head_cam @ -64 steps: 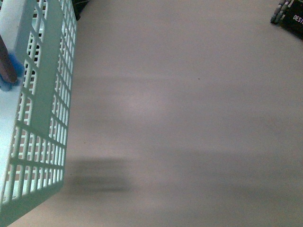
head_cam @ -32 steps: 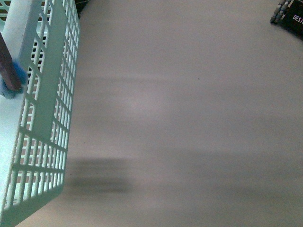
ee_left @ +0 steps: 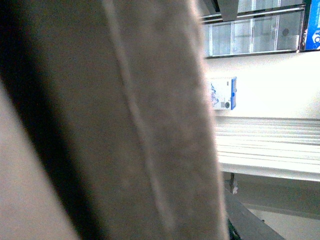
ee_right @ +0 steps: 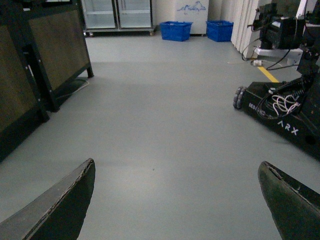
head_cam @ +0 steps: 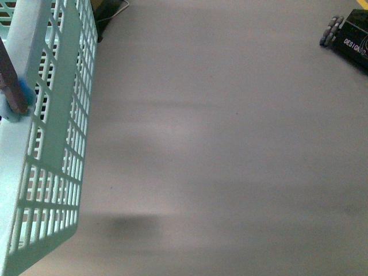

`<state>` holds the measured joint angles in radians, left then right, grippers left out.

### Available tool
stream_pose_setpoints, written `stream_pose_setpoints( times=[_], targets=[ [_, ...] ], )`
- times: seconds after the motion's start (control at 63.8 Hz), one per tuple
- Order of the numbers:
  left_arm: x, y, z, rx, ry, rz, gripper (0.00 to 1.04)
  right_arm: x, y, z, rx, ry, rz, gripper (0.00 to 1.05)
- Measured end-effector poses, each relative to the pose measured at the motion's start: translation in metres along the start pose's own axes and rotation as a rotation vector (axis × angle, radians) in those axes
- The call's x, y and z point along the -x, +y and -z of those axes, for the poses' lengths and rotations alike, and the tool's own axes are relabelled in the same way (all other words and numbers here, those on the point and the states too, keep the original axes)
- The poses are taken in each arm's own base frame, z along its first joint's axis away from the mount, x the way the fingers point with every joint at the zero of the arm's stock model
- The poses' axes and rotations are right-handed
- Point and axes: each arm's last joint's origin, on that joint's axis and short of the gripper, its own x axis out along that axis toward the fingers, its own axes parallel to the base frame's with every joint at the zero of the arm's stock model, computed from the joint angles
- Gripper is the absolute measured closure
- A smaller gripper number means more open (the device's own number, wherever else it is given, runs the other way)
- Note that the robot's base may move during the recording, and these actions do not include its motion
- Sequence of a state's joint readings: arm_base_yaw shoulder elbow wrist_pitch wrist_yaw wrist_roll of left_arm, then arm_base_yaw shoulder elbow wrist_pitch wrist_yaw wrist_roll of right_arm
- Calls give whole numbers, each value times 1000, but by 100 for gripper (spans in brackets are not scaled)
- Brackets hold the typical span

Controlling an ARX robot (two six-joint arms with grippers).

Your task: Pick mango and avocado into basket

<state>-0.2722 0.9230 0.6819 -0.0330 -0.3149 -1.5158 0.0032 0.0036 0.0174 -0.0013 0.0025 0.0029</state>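
- Turquoise basket (head_cam: 57, 86) is at the left edge.
- No mango or avocado shows, so I think both are left to do.
- Right claw (ee_right: 176, 165) is wide apart and empty; left claw is hidden, so I cannot tell.

Smooth grey floor (ee_right: 160, 125), evenly lit. Two blue bins (ee_right: 176, 31) by far wall; glass-door cabinets (ee_right: 117, 12) beside them. Dark framed panels (ee_right: 55, 50) along one side.

Front view dim; floor (head_cam: 230, 115) streaked with blur, one soft shadow (head_cam: 135, 225). Left wrist view mostly unfocused, wall (ee_left: 270, 85) overexposed. Right wrist view sharp beyond the jaws.
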Motion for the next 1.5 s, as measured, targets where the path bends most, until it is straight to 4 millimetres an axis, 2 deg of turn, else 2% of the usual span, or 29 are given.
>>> stream_pose_setpoints(
  times=[1.504],
  targets=[
    [0,0,0,0,0,0,76,0,0,0,0,0,0,9]
  ],
)
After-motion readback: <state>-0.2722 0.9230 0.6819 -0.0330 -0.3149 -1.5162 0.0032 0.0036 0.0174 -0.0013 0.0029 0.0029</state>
